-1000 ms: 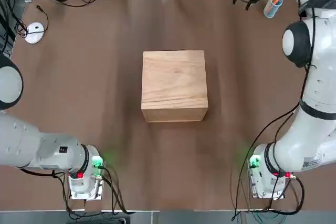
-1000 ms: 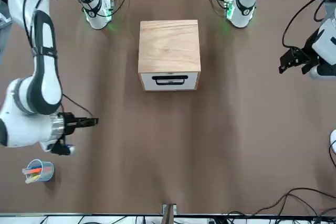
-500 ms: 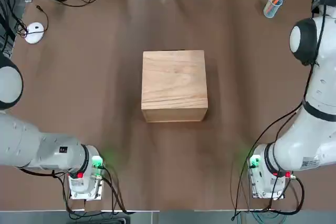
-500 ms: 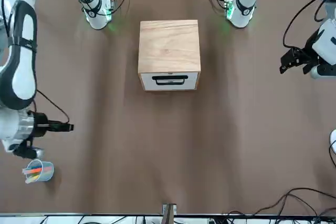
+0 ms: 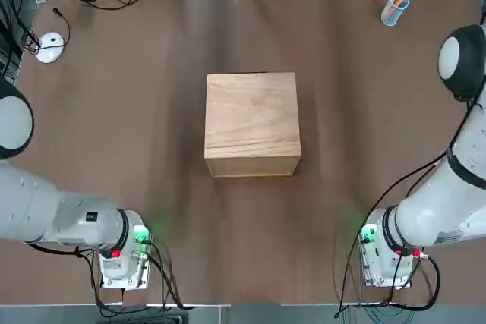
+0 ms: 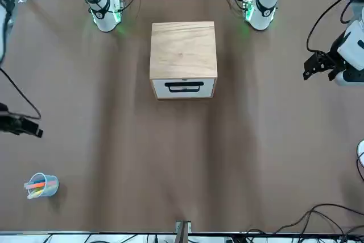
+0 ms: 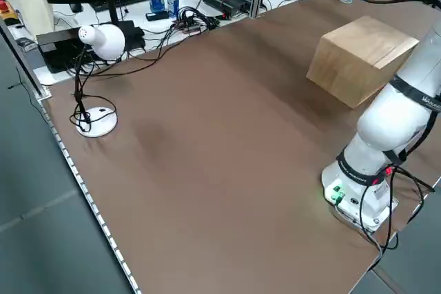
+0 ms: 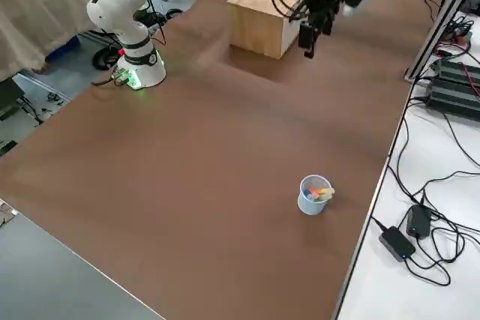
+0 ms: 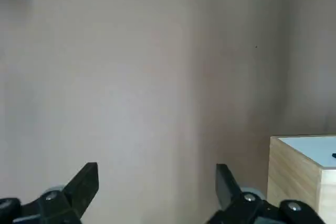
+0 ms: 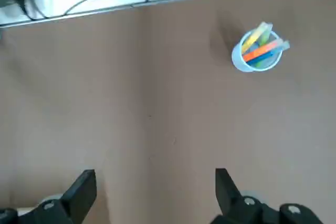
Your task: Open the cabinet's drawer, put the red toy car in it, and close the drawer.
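At your far left, the left pincer [image 9: 156,184] hangs above bare counter [image 5: 137,127], released, its fingers spread with nothing between them; a corner of the cabinet shows off to one side of it. The cabinet [image 5: 252,123] sits in the middle of the counter, well apart from both pincers. Its drawer [image 6: 183,87] is pushed in flush, the dark handle [image 6: 183,87] facing away from the arm bases. At your right, the right pincer [image 10: 155,184] is released too, empty, over the far right part of the counter near a cup of pens [image 10: 257,52].
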`<state>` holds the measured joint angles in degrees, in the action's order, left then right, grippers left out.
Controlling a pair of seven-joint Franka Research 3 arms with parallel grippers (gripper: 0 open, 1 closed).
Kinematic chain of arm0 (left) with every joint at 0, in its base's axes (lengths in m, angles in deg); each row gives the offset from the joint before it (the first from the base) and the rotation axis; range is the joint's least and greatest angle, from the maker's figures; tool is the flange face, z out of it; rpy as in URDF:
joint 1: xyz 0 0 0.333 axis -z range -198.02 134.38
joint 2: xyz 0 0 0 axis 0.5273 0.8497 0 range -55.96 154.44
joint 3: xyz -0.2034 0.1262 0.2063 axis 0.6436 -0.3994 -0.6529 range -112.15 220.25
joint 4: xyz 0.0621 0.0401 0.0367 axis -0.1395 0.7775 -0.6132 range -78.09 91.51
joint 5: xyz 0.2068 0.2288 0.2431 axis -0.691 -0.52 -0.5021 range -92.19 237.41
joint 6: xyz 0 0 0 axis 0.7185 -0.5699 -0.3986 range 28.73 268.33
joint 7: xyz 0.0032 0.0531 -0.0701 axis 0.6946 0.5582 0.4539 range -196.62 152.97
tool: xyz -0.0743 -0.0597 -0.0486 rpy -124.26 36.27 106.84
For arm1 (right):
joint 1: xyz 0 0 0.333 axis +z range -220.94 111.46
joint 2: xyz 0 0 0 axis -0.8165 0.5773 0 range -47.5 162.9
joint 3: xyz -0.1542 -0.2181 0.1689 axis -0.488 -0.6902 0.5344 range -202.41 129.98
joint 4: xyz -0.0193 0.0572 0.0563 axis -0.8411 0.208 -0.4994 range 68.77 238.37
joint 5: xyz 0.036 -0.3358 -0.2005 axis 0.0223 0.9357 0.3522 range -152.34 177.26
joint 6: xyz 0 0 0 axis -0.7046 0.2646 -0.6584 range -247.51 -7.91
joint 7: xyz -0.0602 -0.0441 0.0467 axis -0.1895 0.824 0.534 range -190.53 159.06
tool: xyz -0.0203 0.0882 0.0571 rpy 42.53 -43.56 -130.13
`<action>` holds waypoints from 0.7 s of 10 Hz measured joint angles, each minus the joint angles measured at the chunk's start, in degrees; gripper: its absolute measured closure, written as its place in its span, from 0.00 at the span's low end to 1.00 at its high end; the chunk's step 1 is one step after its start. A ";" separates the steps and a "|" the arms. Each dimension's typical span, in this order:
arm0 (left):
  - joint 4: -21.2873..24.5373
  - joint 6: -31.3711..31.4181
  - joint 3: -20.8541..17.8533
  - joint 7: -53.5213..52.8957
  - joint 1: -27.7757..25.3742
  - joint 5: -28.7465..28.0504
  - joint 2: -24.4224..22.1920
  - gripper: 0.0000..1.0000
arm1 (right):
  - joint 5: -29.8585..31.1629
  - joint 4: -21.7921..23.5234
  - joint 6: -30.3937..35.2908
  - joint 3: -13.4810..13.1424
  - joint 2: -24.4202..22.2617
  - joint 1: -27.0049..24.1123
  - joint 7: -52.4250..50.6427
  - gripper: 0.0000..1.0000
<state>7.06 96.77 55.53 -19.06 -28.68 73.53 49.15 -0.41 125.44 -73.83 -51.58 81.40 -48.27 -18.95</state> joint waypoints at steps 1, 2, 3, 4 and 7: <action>-0.01 0.00 0.02 0.00 0.02 0.00 0.01 0.01 | 0.97 1.87 0.72 1.08 -3.33 0.01 -0.85 0.00; -0.02 0.00 0.03 0.00 0.02 0.00 0.01 0.01 | 1.96 4.22 2.28 2.52 -6.58 -0.06 -0.94 0.00; -0.02 0.00 0.04 0.00 0.03 0.00 0.01 0.01 | 3.42 7.27 3.34 4.41 -9.64 -0.09 -0.77 0.00; -0.03 0.00 0.05 0.00 0.03 0.00 0.02 0.01 | 5.33 10.63 3.39 6.95 -12.42 -0.73 -0.37 0.00; -0.03 0.00 0.06 0.00 0.03 0.00 0.02 0.01 | 6.55 14.85 3.35 11.62 -15.80 -5.46 0.28 0.00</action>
<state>7.03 96.77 55.60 -19.06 -28.65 73.53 49.17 6.14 140.29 -70.48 -39.96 65.60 -53.73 -18.66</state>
